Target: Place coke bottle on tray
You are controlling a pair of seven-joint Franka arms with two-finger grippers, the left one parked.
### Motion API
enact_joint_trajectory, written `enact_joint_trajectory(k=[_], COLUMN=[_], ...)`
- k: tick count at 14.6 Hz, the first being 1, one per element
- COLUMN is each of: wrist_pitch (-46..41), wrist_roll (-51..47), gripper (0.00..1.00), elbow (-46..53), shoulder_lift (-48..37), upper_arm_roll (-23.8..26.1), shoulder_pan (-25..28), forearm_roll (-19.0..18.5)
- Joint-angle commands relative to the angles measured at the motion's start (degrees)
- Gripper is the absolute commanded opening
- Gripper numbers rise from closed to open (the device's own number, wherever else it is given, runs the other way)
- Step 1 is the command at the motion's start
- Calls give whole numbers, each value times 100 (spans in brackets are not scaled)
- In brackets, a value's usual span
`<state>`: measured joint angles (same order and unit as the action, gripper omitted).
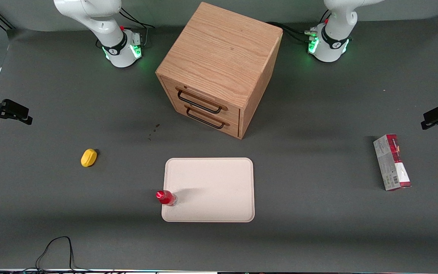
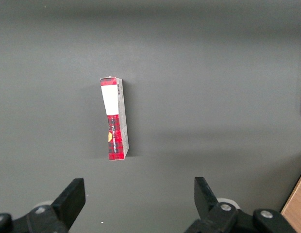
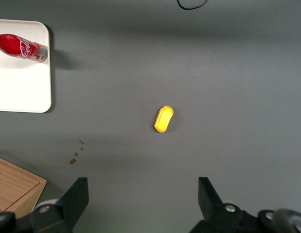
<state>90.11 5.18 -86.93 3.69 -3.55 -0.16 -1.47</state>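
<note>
Already the coke bottle stands upright on the tray in the front view, just inside the rim at the edge toward the working arm's end of the table, so the placing looks done. The gripper sits high at the working arm's end, well apart from the bottle, likely pulled clear so as not to knock it. A yellow lemon-like toy lies on the table between gripper and tray. A wooden drawer cabinet stands farther from the camera than the tray.

From the left wrist, only a red-and-grey carton lies flat on the table, untouched.

From the right wrist, the gripper is spread wide and holds nothing, above the yellow toy; the bottle rests on the tray's corner.
</note>
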Motion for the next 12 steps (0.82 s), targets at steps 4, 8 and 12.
enact_joint_trajectory(k=[4,8,12], wrist_pitch=[33,24,24], wrist_roll=[-105,-114,-114], gripper=[100,100,100], elbow=[-52,-52,-52], shoulder_lift=[-70,-70,-70], upper_arm_roll=[-190,-190,-181], shoulder_pan=[157,148,148], forearm_roll=[-64,-64,-55])
